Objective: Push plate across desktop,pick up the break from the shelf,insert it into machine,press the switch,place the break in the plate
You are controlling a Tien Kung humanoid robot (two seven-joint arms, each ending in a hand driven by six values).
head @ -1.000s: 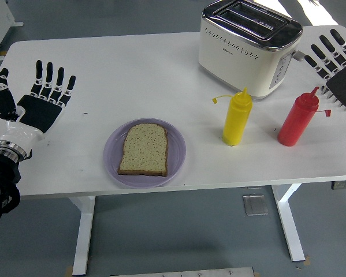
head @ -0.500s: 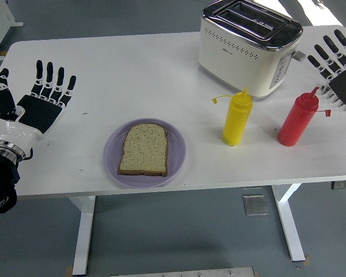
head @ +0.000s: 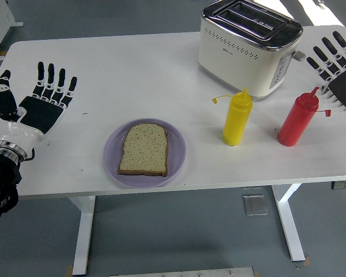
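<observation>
Setting: white tabletop (head: 132, 75) on white legs over a grey floor.
Plate: lilac plate (head: 144, 153) near the front edge, left of centre.
Bread: one slice of bread (head: 144, 149) lies flat on the plate, thick crust edge to the front.
Toaster: cream toaster (head: 249, 46) with a chrome top at the far right, both slots showing nothing in them, lever facing the right hand.
Bottles: yellow squeeze bottle (head: 237, 117) stands upright in front of the toaster; red squeeze bottle (head: 297, 118) stands upright just right of it, apart.
Left hand: left hand (head: 40, 103) flat over the tabletop's left side, palm up, fingers spread, holding nothing, well apart from the plate.
Right hand: right hand (head: 337, 66) at the right edge beside the toaster's lever, fingers spread, touching nothing.
</observation>
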